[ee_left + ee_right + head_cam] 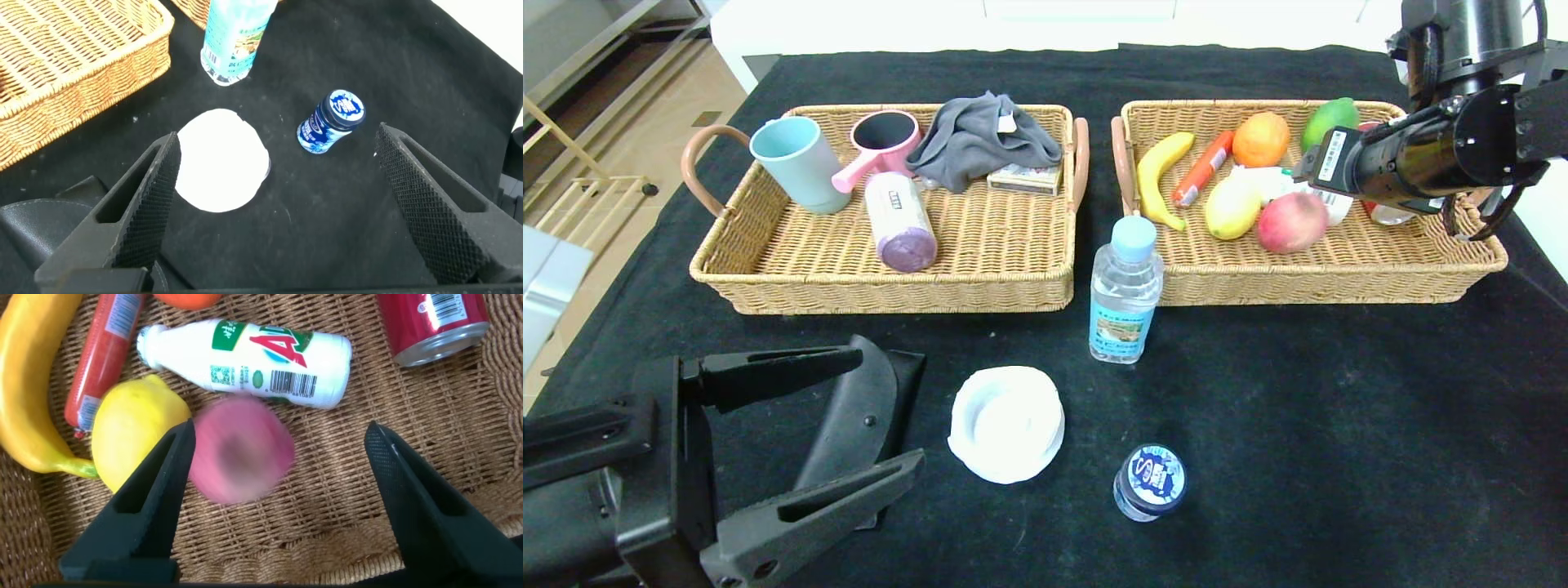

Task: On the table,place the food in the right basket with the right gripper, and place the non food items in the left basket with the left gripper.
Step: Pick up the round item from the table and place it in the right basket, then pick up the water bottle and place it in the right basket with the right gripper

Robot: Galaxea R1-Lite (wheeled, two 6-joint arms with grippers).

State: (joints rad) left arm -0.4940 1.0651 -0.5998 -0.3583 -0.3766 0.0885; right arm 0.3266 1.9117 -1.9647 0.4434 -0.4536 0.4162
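Pink apple (240,449) lying in right basket (1421,269), blurred in right wrist view — probably just let go, rolling or settling. Touching lemon (135,441), near white bottle (245,363); banana (1160,175), sausage (1202,167), orange (1261,139), mango (1330,121) and red can (437,322) also inside. Right gripper (274,502) over that basket, fingers spread wide, holding nothing.

Left basket (768,286) holding blue cup (796,163), pink cup (882,143), purple canister (900,222), grey cloth (980,139), small box (1025,178).

Left on black cloth: water bottle (1125,294) upright just before the gap between baskets, white lid-like disc (1006,423) nearer the robot, small blue-capped bottle (1150,482) beside it. Contents of small bottle too small to read.

Left gripper (274,204) well above near-left edge of table, jaws wide open, empty, disc between them in wrist view but not touched. Dark curved object (858,416) lying under it — cannot tell what.

Step in hand: food drop by right arm looks done. Next judged: right arm out of basket and toward water bottle if counted as food; left gripper down onto disc, pinching at rim — flat thing, easy to slip. Risk of tipping upright bottle on approach.
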